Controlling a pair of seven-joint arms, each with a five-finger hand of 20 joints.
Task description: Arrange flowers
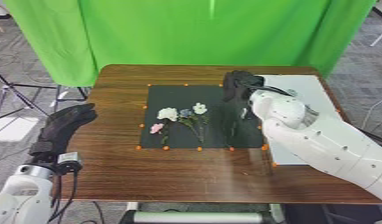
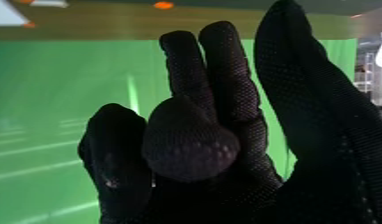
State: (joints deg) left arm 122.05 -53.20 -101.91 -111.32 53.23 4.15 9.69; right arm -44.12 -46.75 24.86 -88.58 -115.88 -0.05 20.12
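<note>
On the dark mat lie several stemmed flowers: a large white bloom, a blue one, a smaller white one and a pink one. My right hand is over the mat's back right part, to the right of the flowers and apart from them. In the right wrist view the right hand is only partly open, its fingers bent, with no flower visible in it. My left hand is partly open off the table's left side, fingers bent.
A white board lies along the table's right side, partly behind my right arm. Small orange markers surround the mat on the brown table. A green curtain hangs behind.
</note>
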